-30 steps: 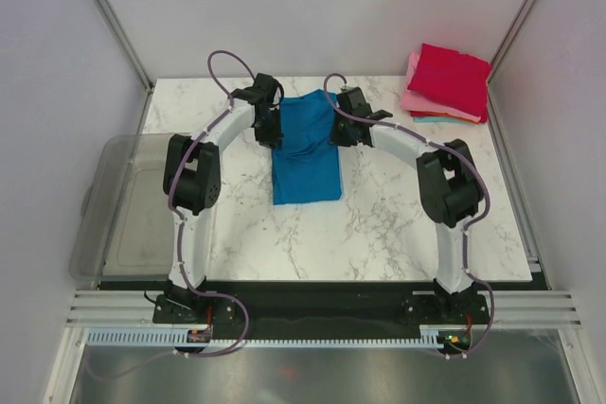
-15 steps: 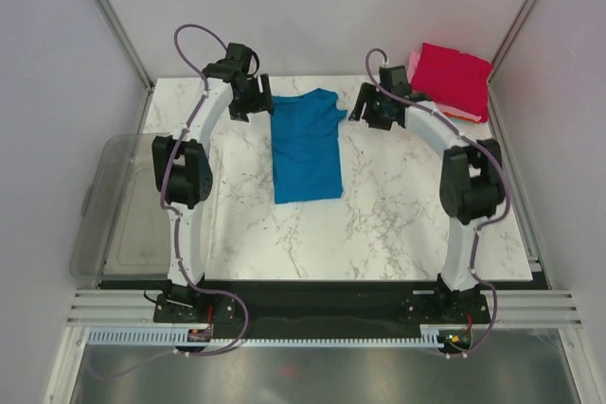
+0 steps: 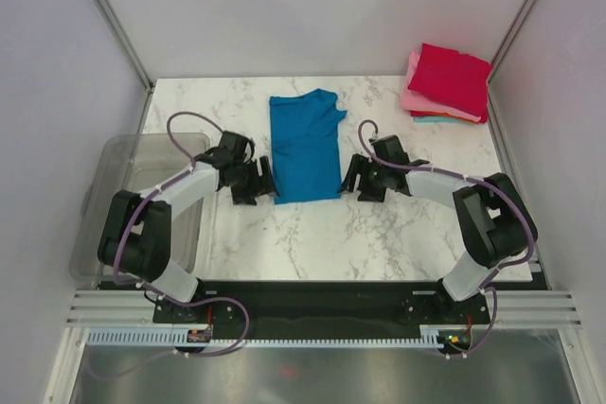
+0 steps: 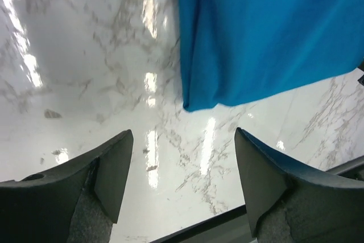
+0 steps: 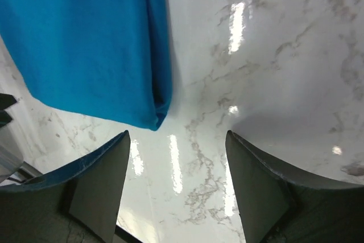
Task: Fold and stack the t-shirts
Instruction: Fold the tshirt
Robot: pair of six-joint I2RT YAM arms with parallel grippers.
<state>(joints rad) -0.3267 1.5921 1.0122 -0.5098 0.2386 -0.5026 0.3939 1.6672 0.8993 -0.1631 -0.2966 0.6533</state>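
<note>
While the blue t-shirt (image 3: 305,147) is lying as a long, narrow strip on the middle of the table (image 3: 407,224), collar end toward the far edge, both arms are hanging low at its near hem. The left claw (image 3: 258,182) is hovering just beside the near-left corner and the right claw (image 3: 354,177) just beside the near-right corner. Each claw is gaping wide and holding nothing; in the wrist views the cloth's corner is sitting ahead of the spread jaws, not between them, with bare marble beneath. Judging by this, the lengthwise fold is looking finished and the crosswise fold is being set up. The next move is calling for each claw to slide forward, pinch its corner through all the layers, and carry the hem toward the collar in step. The folded t-shirts (image 3: 453,78), crimson over pink with a teal edge showing below, are waiting in the far-right corner, well apart. A clear plastic bin (image 3: 123,153) is sitting at the table's left edge. The glossy white marble is throwing back bright glare, and pale walls (image 3: 312,7) are closing in the cell.
</note>
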